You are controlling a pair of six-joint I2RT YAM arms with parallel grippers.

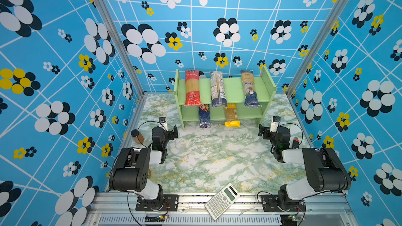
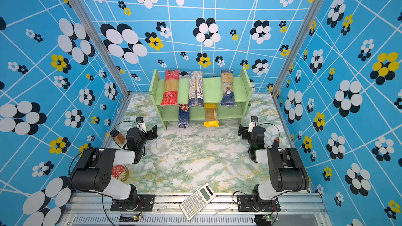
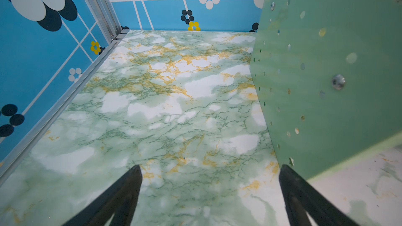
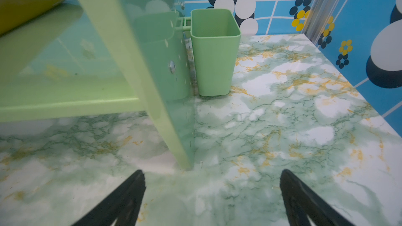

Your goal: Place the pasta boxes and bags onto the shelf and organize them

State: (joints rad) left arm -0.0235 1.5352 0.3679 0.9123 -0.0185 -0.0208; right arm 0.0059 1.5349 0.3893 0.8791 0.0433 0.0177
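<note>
- Green-white marble-print tabletop (image 1: 217, 159) is walled by blue flowered panels.
- Light-green wooden two-tier shelf (image 1: 233, 90) is stood at the back.
- Red-ended clear spaghetti bag (image 1: 192, 88), clear/navy bag (image 1: 217, 90) and yellow-navy bag (image 1: 250, 89) are laid apart on the top tier.
- Dark blue Barilla box (image 1: 204, 117) and yellow bag (image 1: 231, 115) are laid on the lower tier.
- Left gripper (image 3: 210, 168) and right gripper (image 4: 212, 172) are spread wide, nothing held.

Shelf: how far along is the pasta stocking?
Looks done: red-ended bag, clear/navy bag and yellow-navy bag lie on the top tier of the shelf, Barilla box and yellow bag on the lower. In hand: nothing, left gripper and right gripper open. Left: perhaps tidying overhangs.
</note>
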